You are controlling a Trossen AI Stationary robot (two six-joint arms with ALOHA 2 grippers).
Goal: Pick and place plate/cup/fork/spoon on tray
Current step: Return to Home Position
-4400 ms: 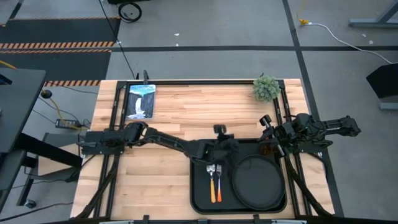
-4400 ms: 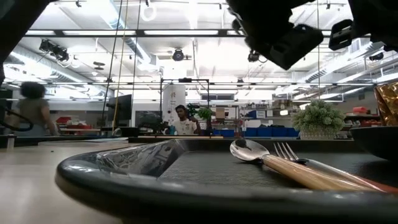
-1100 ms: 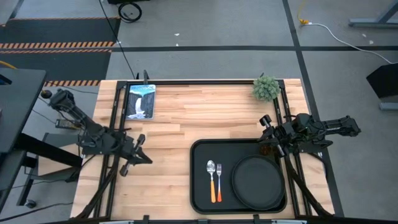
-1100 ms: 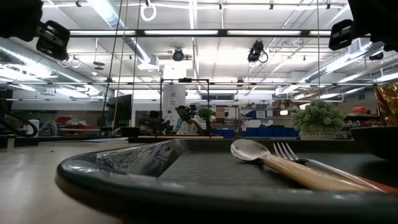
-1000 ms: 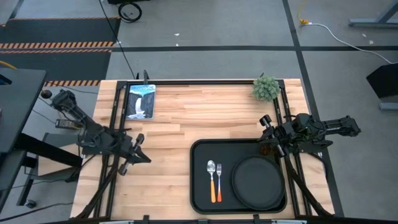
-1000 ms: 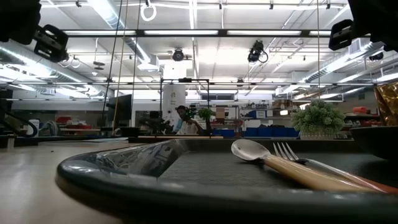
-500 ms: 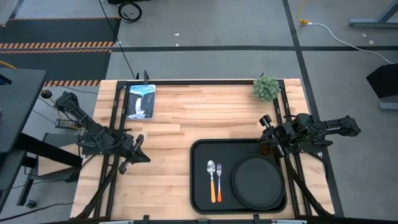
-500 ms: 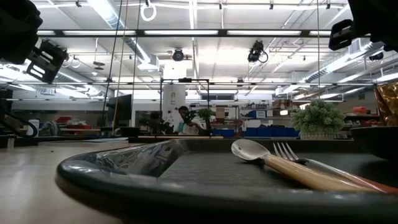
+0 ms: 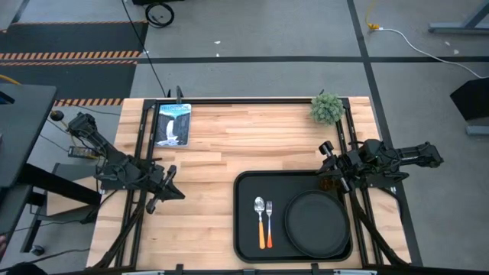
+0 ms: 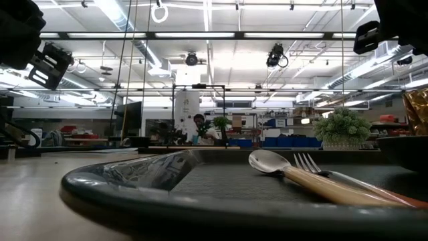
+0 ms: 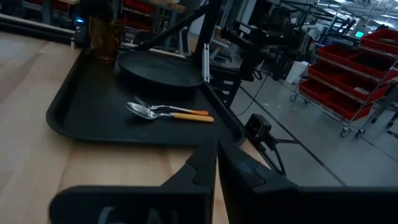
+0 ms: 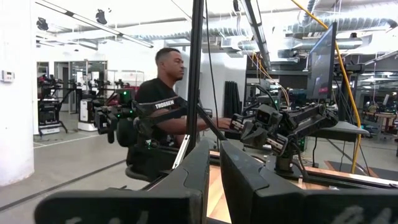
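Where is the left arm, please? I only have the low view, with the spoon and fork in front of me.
Observer: The left gripper hangs at the left edge of the table, well clear of the tray.
Operator: Thank you. Where does the plate lie?
Observer: The plate lies on the tray, right of the fork and the spoon.
Operator: And the right arm?
Observer: The right gripper waits at the table's right edge, by the tray corner where the cup stands.

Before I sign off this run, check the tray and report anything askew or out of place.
Nothing stands out. On the tray, spoon and fork lie parallel beside the plate; the cup stands upright at the corner by the right gripper. The left gripper rests at the table's left edge.
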